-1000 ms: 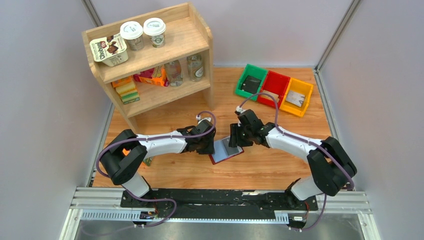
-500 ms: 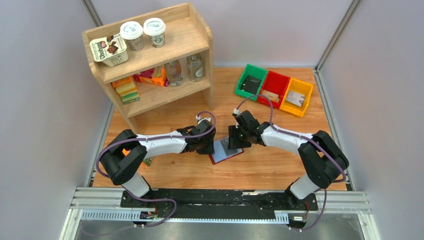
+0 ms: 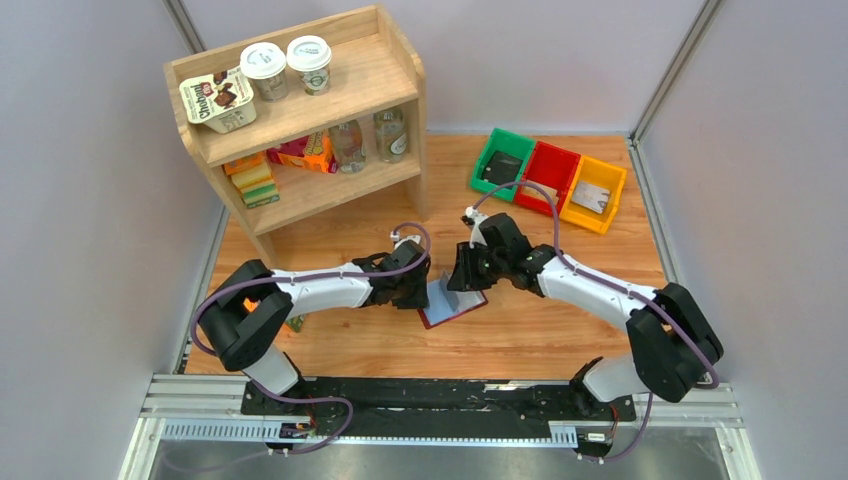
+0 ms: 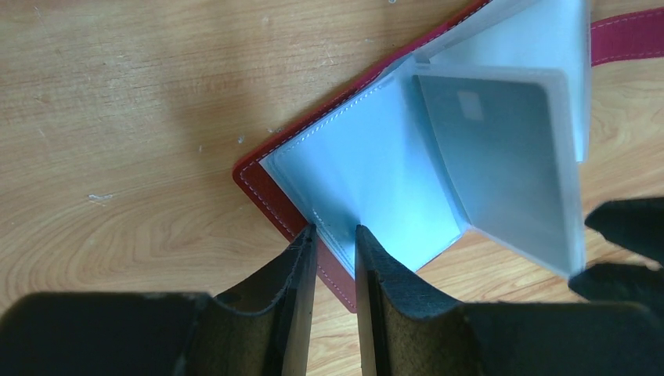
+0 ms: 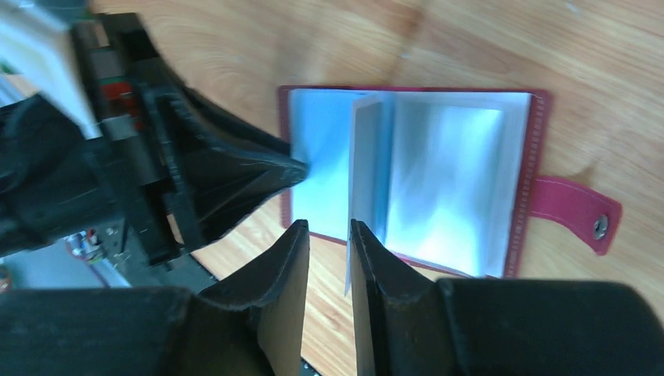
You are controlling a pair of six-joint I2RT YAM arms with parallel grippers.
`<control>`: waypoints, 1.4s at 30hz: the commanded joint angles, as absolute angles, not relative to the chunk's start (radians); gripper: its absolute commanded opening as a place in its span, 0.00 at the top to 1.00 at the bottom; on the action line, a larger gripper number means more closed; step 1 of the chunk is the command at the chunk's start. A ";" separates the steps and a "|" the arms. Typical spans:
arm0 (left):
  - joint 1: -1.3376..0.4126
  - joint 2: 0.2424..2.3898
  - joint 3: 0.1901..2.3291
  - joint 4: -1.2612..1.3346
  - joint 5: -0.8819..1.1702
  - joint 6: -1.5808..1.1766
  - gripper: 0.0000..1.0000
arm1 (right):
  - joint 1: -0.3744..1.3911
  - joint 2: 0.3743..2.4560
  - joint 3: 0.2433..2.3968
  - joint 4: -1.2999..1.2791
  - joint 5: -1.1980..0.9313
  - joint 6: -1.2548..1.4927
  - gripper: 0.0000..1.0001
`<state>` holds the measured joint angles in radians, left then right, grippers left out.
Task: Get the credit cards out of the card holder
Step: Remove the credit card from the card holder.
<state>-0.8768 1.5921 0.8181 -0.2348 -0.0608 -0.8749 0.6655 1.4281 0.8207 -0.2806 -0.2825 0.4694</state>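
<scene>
The maroon card holder (image 3: 452, 305) lies open on the wooden table between my two arms. Its snap tab (image 5: 575, 211) points away from the left arm. My left gripper (image 4: 335, 229) stands open by a narrow gap, its tips resting on the edge of the holder's left half (image 4: 270, 196). One clear sleeve stands up from the spine with a greyish credit card (image 4: 501, 157) inside it. My right gripper (image 5: 329, 225) straddles that sleeve's near edge (image 5: 368, 164). The sleeve lies against one finger, and a gap shows to the other.
A wooden shelf (image 3: 300, 110) with cups, bottles and boxes stands at the back left. Green (image 3: 502, 165), red (image 3: 548, 178) and yellow (image 3: 594, 195) bins sit at the back right, flat things lying in them. Side walls close in on both sides of the table.
My right gripper has shifted a little towards the left arm and its jaws have narrowed around the raised sleeve. The left gripper and the holder have stayed put.
</scene>
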 commanded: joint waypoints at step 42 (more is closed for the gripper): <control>-0.893 1.543 0.726 -0.204 -0.094 -0.969 0.69 | 0.712 1.611 0.891 -0.308 -0.219 0.417 0.46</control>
<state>-0.8879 1.5013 0.7181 -0.2089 -0.1162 -0.9783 0.7109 1.6005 0.8665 -0.3325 -0.1524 0.4316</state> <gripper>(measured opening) 0.319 0.548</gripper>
